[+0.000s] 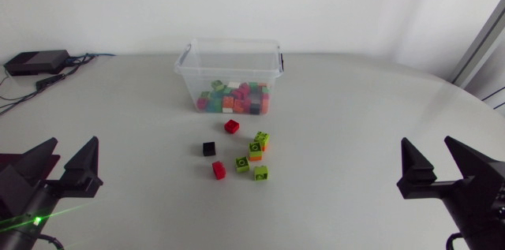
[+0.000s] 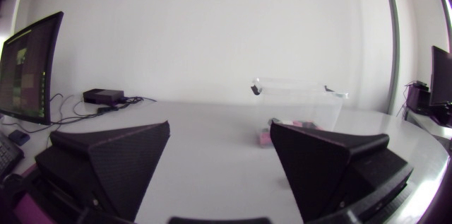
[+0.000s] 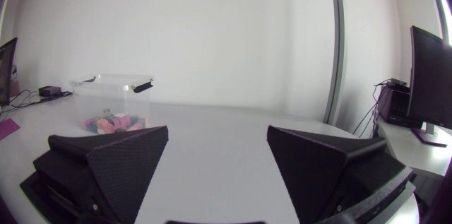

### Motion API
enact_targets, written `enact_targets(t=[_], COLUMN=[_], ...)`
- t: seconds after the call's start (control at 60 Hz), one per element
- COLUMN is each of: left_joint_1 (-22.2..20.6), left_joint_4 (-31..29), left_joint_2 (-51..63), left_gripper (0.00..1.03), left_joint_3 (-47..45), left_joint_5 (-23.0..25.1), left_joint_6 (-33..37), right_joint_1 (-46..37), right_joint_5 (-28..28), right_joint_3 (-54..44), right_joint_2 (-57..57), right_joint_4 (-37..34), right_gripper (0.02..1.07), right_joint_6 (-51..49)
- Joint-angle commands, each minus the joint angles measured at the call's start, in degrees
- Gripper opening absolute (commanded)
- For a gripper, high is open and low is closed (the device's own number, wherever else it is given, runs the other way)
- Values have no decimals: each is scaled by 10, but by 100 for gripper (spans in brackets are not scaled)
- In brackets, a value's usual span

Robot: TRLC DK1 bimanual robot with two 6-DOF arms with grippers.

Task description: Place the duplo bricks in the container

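Bricks [image 1: 242, 164] lie loose on tabletop [image 1: 355, 108], near side of container [image 1: 229, 76]. Likely light, rigid, smooth: grip across flat opposite sides. Left gripper [image 1: 75, 143] and right gripper [image 1: 426, 143]: fingers apart, empty.

I see a pale grey bench [image 1: 363, 116] under soft, even light. A plain white wall [image 1: 118, 5] stands behind it, and a black box [image 1: 35, 62] sits on its far corner.

Clear container [image 1: 225, 71] at the table's [image 1: 371, 108] far side, holding mixed bricks [image 1: 234, 100]. Nearer me lie loose ones: two red [image 1: 231, 126], one black [image 1: 208, 148], several green [image 1: 260, 173]. My left gripper [image 1: 75, 146] and right gripper [image 1: 426, 146] gape at the near corners.
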Motion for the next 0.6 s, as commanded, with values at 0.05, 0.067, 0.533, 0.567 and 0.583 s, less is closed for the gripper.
enact_targets(t=[0.05,0.067,0.533,0.567,0.583], left_joint_1=[-4,-4,-15,-24,-29], left_joint_4=[-2,-2,-10,-10,-10], left_joint_2=[-6,-6,-3,2,7], left_gripper=[99,99,99,99,99], left_joint_3=[-12,-12,19,28,33], left_joint_5=[-1,-1,2,2,2], left_joint_6=[-6,-6,-7,-7,-8], right_joint_1=[5,5,15,21,23], right_joint_5=[6,5,6,6,6], right_joint_3=[-11,-12,25,35,39], right_joint_2=[-4,-4,0,8,14], right_joint_4=[-5,-5,-16,-16,-16], right_gripper=[103,103,103,103,103], right_joint_6=[10,10,7,7,7])
